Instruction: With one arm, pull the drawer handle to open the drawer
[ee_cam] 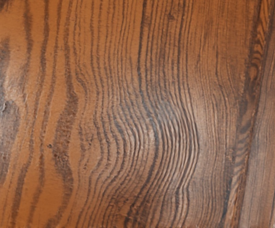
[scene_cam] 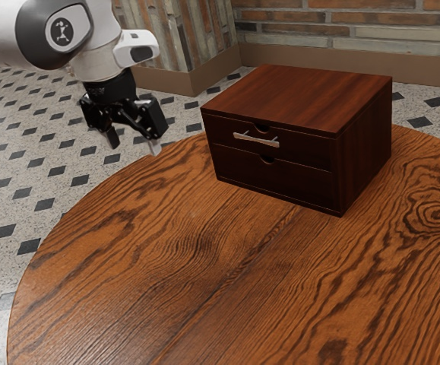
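Note:
A dark wooden cabinet (scene_cam: 299, 133) with two drawers stands on the round wooden table (scene_cam: 204, 266), toward the exterior view's right. The upper drawer (scene_cam: 269, 141) carries a silver bar handle (scene_cam: 255, 139) and looks shut, flush with the front. The lower drawer (scene_cam: 269, 173) is shut too. My gripper (scene_cam: 134, 142) hangs above the table's far left edge, well to the left of the handle, its fingers open with nothing between them. The wrist view looks straight down on bare wood grain (ee_cam: 137, 114).
A tiled floor (scene_cam: 30, 160) surrounds the table, and a brick wall (scene_cam: 341, 30) runs behind the cabinet. Bare tabletop stretches between my gripper and the cabinet front and across the near half of the table.

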Controlling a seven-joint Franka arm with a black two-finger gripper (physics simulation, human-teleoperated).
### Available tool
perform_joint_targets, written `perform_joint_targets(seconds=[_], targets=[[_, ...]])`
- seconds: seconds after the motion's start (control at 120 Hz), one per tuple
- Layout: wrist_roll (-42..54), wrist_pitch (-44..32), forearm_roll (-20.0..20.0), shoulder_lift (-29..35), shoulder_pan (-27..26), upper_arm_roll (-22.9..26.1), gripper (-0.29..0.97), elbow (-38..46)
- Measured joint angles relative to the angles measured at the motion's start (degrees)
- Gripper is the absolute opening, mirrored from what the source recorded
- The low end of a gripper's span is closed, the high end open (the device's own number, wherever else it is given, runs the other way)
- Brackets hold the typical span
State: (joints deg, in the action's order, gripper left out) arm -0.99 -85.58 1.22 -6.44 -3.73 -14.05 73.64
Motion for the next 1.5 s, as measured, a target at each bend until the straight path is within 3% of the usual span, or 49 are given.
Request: perform_joint_targets(seconds=[0.133,0.267,0.45,0.567,0.692,0.967,1.042,1.225,1.5], targets=[[-0.2,0.4,-0.2,0.4,-0.3,-0.2,0.68,-0.5],[-0.4,2.9,-2.9,12.7,0.5,2.3,0.68,-5.8],[2.3,5.5,-4.2,6.4,-0.5,2.6,0.68,-2.6],[9.1,2.0,-1.6,3.6,2.1,6.7,0.68,-2.5],[17.7,-1.9,0.1,0.3,-0.1,8.2,0.68,-2.0],[39.1,-10.8,-0.3,-1.6,-0.2,10.0,0.68,-1.6],[43.7,-14.8,-0.1,-2.2,-0.3,10.3,0.68,2.3],[52.1,-22.1,0.2,-3.9,-0.2,10.4,0.68,5.0],[60.9,-25.9,0.6,-5.5,-0.6,10.4,0.68,4.6]])
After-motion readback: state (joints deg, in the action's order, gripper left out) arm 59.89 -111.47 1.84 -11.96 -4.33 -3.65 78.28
